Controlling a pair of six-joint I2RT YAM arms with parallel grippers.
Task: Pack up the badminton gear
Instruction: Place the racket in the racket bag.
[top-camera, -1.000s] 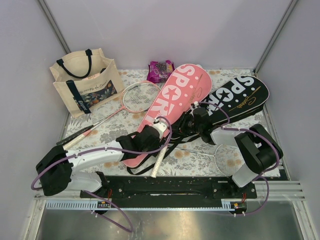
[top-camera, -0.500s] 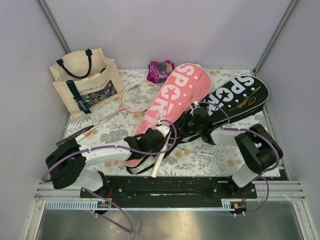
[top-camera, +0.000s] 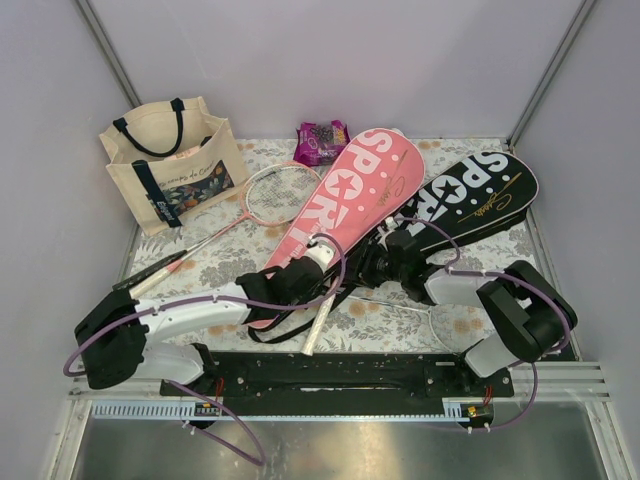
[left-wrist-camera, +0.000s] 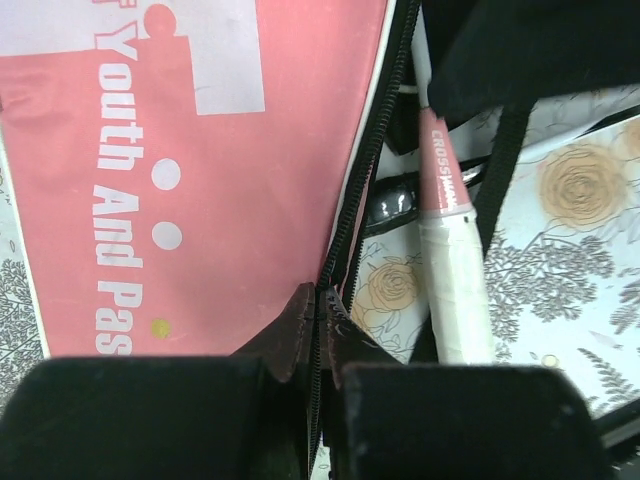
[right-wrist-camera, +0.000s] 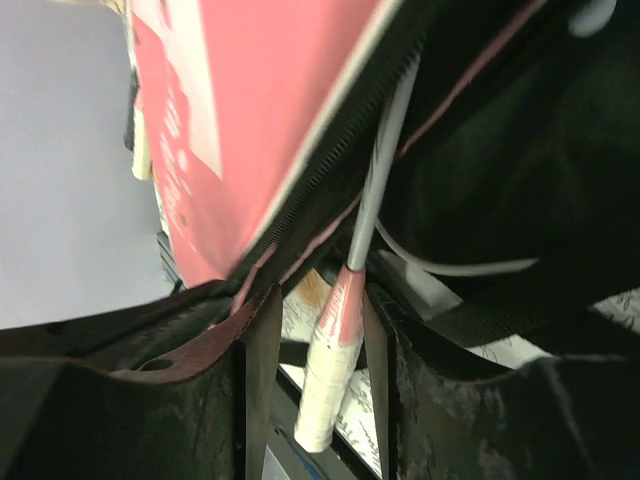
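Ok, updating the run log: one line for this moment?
left gripper: shut on pink cover zip edge | right gripper: open astride racket handle

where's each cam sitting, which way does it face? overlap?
Top: above, behind the bases, looking down on the table; both arms show.
Left wrist: on left arm, looking down at the pink cover zip; left hand shut on it.
Right wrist: on right arm, looking along that zip; open right hand straddles the racket handle.
Shared: both wrists see cover and handle.
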